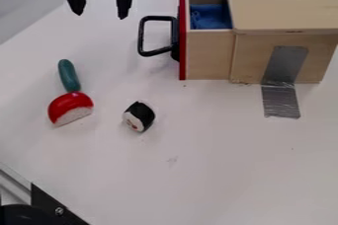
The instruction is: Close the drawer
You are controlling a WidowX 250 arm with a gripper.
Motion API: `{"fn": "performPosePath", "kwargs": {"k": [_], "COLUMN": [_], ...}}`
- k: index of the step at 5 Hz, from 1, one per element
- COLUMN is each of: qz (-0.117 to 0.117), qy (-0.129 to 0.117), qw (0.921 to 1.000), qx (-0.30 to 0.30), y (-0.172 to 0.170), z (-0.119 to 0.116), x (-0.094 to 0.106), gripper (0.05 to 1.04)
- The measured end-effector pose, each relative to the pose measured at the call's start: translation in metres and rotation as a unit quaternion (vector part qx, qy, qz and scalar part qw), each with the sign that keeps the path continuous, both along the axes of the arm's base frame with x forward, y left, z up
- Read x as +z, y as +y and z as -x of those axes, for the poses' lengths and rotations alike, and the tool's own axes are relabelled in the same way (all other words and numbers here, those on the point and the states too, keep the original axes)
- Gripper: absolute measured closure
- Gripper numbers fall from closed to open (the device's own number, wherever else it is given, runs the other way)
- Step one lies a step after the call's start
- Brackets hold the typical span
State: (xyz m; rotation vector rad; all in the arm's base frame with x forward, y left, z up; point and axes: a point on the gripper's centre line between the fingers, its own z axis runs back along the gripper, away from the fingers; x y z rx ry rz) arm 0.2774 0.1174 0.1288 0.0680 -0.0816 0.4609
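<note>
Drawer (210,57) ajar, lower R of spread end effector (101,16) in cam view, apart.

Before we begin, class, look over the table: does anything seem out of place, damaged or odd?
Two things stand out. The wooden drawer sits partly out of its box, showing blue cloth inside. Creased silver tape runs from the box's side onto the table, perhaps as a makeshift anchor.

Lab, robot claw (100,15), grey tape (280,101) on white table (218,169)
</note>
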Motion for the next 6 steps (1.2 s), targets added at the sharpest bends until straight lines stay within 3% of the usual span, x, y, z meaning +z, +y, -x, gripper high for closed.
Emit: {"fn": "performPosePath", "kwargs": {"k": [1,2,4,6], "qz": [0.006,0.003,-0.023,-0.035], "qy": [0.013,0.028,0.033,0.039], "qw": [0.9999,0.9993,0.9972,0.996], "qx": [0.002,0.026,0.063,0.073], "y": [0.0,0.009,0.029,0.043], "z": [0.002,-0.014,-0.047,-0.07], "x": [-0.008,-0.033,-0.067,-0.095], "gripper": [0.087,0.087,0.087,0.087]}}
